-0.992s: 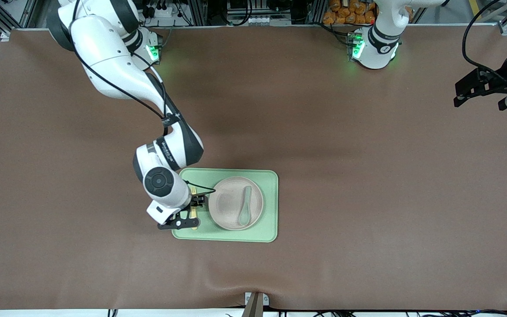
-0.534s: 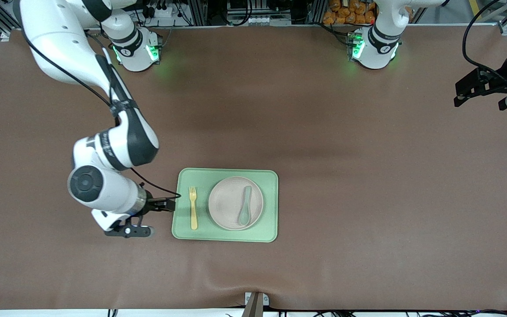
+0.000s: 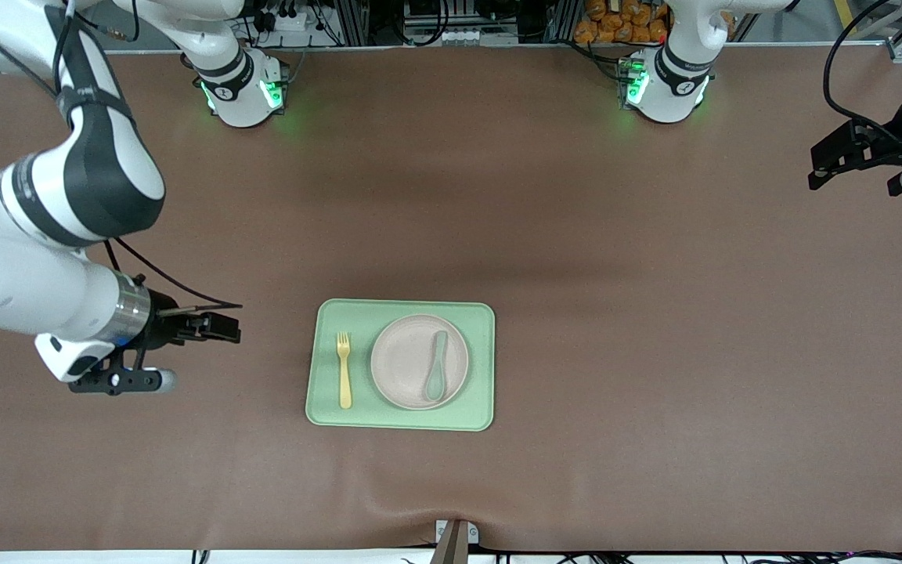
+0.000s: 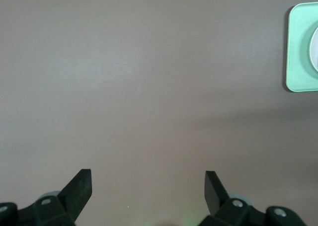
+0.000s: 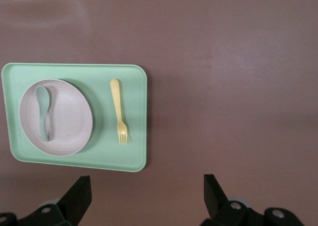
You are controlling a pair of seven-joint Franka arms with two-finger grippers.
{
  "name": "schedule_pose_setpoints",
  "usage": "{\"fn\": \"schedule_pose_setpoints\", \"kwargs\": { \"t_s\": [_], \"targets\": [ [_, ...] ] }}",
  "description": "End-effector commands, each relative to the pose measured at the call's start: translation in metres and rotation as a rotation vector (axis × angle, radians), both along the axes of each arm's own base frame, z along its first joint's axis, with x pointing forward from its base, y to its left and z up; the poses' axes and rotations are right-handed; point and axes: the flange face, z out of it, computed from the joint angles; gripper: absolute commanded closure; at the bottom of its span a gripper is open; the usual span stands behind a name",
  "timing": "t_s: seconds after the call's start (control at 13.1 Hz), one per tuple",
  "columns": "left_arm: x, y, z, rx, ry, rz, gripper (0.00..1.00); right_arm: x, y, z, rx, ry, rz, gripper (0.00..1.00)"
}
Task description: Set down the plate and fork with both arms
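Pulling away from the tray (image 3: pixel 400 421), the right arm has swung clear of the fork toward its own end of the table (image 3: pixel 576 235) over the past second, while the left arm has not moved at all. Judging by how things lie, the placing looks done and this is the retreat: what the next move seems to call for is only that the right arm finish going back to rest, with nothing left to carry. On the pale green tray sits the plate (image 3: pixel 404 362), round and cream-white, with a teal spoon (image 3: pixel 435 368) lying in it; the plate is just beside the fork and closer to the left arm's end of the table. The fork (image 3: pixel 344 370), small and pale yellow, lies flat on the bare strip of the tray toward the right arm's end, its prongs pointing toward the robots' bases, and it does not touch the plate. The right gripper (image 3: pixel 220 325) hangs over bare table off the tray's edge, well apart from the fork, its jaws spread wide and holding nothing. The left gripper (image 3: pixel 827 168) waits over the table's edge at its own end, far from the tray, jaws likewise apart and empty.
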Motion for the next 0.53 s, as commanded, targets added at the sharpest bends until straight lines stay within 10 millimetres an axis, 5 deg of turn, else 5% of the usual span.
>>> {"fn": "schedule_pose_setpoints", "kwargs": {
  "t_s": [0.0,0.46],
  "targets": [
    [-0.003,0.002,0.005,0.022,0.000,-0.017,0.00,-0.028,-0.011,0.042,-0.065,0.008,-0.007,0.00],
    [-0.003,0.002,0.005,0.023,0.000,-0.018,0.00,-0.101,-0.085,0.111,-0.061,-0.042,-0.024,0.00]
  ]
}}
